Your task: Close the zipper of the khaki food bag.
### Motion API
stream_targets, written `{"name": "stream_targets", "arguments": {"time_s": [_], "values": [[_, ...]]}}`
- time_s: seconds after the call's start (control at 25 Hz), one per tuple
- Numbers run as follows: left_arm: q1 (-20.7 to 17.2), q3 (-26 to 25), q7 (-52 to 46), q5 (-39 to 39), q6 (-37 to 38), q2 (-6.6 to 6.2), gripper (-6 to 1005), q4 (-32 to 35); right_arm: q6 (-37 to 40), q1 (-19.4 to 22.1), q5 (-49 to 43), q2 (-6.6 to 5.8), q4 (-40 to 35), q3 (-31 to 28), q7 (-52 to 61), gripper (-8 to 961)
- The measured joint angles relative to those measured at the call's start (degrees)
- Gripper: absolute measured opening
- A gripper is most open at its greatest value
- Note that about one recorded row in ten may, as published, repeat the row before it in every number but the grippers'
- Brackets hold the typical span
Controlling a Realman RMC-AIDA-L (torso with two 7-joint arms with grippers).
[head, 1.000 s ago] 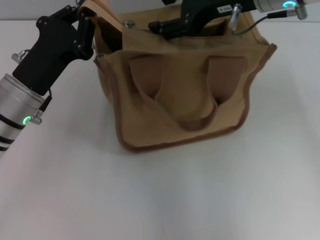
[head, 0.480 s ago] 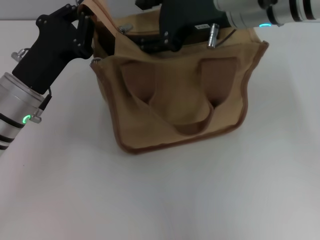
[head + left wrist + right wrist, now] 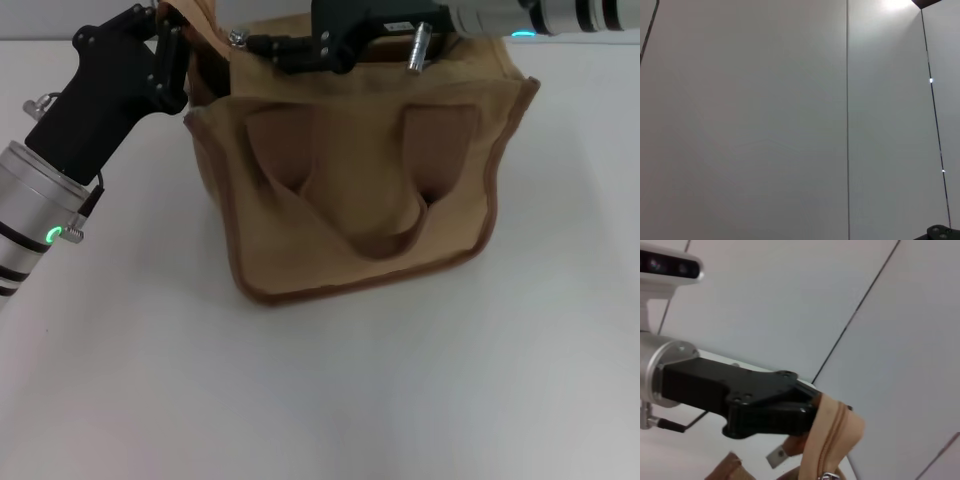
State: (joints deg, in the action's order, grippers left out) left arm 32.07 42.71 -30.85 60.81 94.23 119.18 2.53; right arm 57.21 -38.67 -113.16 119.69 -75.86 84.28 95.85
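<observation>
Tan canvas fills the far middle of the white table, where the khaki food bag stands upright with one strap handle drooping down its near face. At the bag's far-left corner, the left gripper pinches the end tab of the bag's top edge, its jaws pressed together on the fabric; the right wrist view shows the same black fingers clamped on the khaki tape beside a small metal tab. Across the bag's top, the right gripper reaches from the table's far-right side toward that corner, its slim jaws open and empty near the silver slider of the zipper. By appearances, the closing pull has not begun yet, with the slider close to the held corner. Finishing likely calls for gripping the slider and a long pull away from the left gripper, then letting go with both.
</observation>
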Motion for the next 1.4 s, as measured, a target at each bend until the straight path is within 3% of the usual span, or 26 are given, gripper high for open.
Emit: {"name": "stream_targets", "arguments": {"time_s": [0.2,0.36,0.44,0.56,1.04,1.2,1.4], "values": [[0.1,-0.2,0.0,0.0,-0.1,0.01,28,0.0,-0.8,0.8,0.2,-0.04,1.2,-0.9,0.1,699],[0.1,-0.3,0.0,0.0,0.1,0.01,28,-0.1,-1.3,3.7,5.8,-0.06,1.6,-4.8,-0.3,699],[0.3,-0.3,0.0,0.0,0.7,0.01,28,0.1,-0.3,6.0,15.2,-0.29,2.7,-9.3,-1.1,699],[0.7,-0.3,-0.1,0.0,1.6,0.01,28,0.2,1.3,7.2,22.3,-0.39,4.8,-12.6,-1.4,700],[7.0,0.8,-5.3,1.1,2.4,0.01,28,3.0,10.6,6.6,33.0,-0.53,16.6,-20.2,-2.7,700],[8.4,1.7,-5.3,1.4,2.0,0.01,28,3.5,10.8,6.8,33.3,-0.33,18.7,-20.5,-9.8,699],[8.7,2.1,-6.7,1.4,2.1,0.00,28,4.8,6.8,7.7,33.8,-0.01,18.7,-16.8,-20.1,699]]}}
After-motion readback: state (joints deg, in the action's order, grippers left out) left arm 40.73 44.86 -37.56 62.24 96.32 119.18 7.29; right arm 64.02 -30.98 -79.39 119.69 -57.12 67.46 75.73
